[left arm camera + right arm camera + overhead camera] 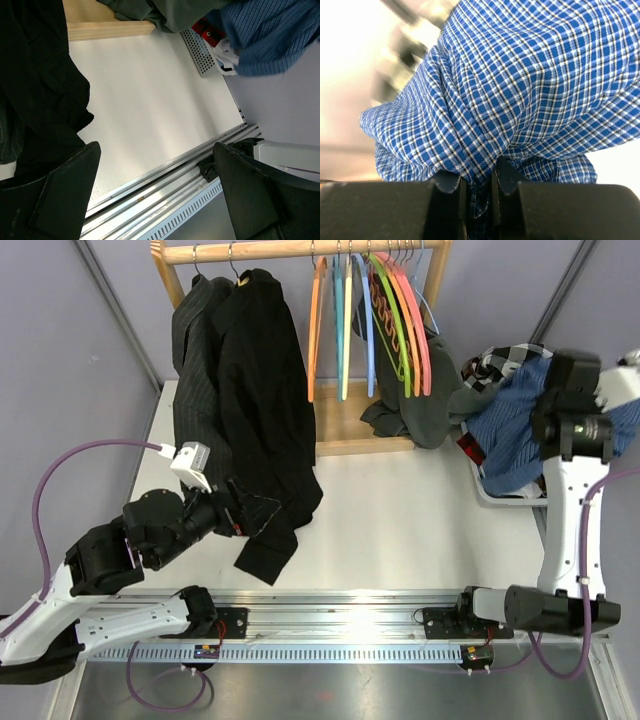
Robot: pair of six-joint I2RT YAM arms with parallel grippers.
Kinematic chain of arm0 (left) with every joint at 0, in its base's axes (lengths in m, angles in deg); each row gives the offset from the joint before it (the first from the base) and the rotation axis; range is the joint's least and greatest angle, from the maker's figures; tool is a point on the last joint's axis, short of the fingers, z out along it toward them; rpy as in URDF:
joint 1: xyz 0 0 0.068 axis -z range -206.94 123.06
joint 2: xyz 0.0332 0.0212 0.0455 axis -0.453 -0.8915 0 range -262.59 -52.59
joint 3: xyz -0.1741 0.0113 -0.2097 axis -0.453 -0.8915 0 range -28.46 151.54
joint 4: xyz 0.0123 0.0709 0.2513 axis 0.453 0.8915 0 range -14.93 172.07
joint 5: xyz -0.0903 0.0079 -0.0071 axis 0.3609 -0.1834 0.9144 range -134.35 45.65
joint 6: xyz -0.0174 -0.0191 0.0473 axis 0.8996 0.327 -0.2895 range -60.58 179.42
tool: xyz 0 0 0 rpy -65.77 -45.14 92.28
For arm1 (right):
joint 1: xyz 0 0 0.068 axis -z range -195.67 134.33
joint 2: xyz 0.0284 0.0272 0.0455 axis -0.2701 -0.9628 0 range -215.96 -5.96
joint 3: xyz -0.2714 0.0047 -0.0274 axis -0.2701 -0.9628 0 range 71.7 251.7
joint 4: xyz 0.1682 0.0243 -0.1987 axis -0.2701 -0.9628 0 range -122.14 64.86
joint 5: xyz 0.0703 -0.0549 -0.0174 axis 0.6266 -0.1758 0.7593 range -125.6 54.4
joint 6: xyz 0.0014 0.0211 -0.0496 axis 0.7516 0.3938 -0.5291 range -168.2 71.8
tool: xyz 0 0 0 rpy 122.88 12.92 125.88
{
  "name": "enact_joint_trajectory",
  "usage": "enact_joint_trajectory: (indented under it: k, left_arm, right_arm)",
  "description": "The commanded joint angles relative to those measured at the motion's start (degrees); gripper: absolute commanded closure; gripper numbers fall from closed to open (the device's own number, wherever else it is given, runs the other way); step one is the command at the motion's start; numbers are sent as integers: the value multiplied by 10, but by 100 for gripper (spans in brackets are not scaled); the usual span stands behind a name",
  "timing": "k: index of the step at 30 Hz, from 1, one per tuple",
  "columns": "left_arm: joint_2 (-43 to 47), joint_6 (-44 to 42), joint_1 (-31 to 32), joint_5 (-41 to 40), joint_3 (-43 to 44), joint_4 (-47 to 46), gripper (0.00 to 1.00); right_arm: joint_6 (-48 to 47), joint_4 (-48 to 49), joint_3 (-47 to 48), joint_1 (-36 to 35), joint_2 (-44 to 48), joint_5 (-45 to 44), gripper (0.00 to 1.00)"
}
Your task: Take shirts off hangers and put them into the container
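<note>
Pinching one blue fine-checked shirt [520,90] in right gripper [477,192]; spreading left gripper [156,150] wide, empty, beside two dark long-sleeved shirts [250,410] hanging.

Both the left arm [110,560] and the right arm [565,530] pair white link shells with bulky black joint housings, and a lilac cable [110,444] trails from each. A small white camera block [190,463] sits on the left wrist. The left gripper [155,155] has 2 broad matte-black fingers [65,195]; the right gripper [477,179] has 2 black fingers [445,200] with scalloped tips.
</note>
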Motion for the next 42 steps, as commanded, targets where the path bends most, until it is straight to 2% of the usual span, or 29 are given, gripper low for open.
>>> enact_joint_trajectory:
  k: [1, 6, 7, 9, 12, 14, 17, 18, 21, 23, 26, 29, 35, 39, 42]
  left_arm:
    - [13, -7, 2, 9, 8, -31, 1]
    - [37, -9, 2, -5, 5, -24, 1]
    - [43, -9, 2, -8, 4, -20, 1]
    - [50, -8, 2, -16, 2, -15, 1]
    - [61, -2, 2, -22, -7, -12, 1]
    - [70, 1, 2, -27, -19, -13, 1]
    - [73, 4, 2, -30, -24, -13, 1]
    - [73, 6, 2, -30, -24, -12, 1]
    - [70, 5, 2, -23, -23, -9, 1]
    - [70, 11, 2, -19, -24, -5, 1]
    - [72, 18, 2, -17, -31, -6, 1]
    - [80, 30, 2, -11, -41, -11, 1]
    - [90, 37, 2, -9, -45, -12, 1]
    - [90, 37, 2, -1, -52, -23, 1]
    - [89, 37, 2, 4, -58, -31, 1]
  right_arm:
    - [-77, 65, 164, 17, -39, 15, 100]
    - [-146, 90, 359, 24, -159, 15, 100]
    - [-156, 91, 433, 24, -182, 15, 100]
    - [-189, 105, 520, 27, -241, 8, 100]
    - [-209, 120, 585, 35, -300, 22, 100]
    - [-203, 127, 572, 36, -319, -9, 100]
    - [-173, 134, 470, 40, -318, -21, 100]
    - [-147, 138, 397, 43, -315, -25, 100]
    - [-100, 169, 258, 46, -315, -48, 100]
    - [-52, 123, 232, 52, -357, -54, 100]
    - [7, 23, 230, 71, -442, -44, 100]
    - [74, -55, 248, 100, -528, 5, 100]
    - [70, -85, 280, 132, -620, 59, 100]
    - [47, -115, 354, 143, -679, 89, 100]
    - [16, -108, 358, 143, -668, 115, 100]
